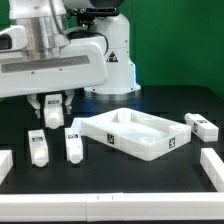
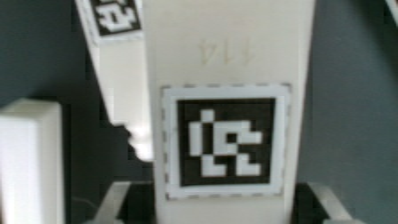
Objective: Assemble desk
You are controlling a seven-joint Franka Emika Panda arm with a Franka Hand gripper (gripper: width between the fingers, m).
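Jaws closed on a leg block over two others, another leg block (image 1: 200,125), one desk top (image 1: 127,145)

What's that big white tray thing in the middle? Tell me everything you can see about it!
That is the desk top, a wide white rectangle with a raised rim, like a shallow tray. It looks like smooth plastic. It lies flat on the dark table, hollow side up, turned a bit askew. Small black-and-white tags sit on its outer walls. Nothing seems to lie inside it, and a flat white piece touches its left corner.
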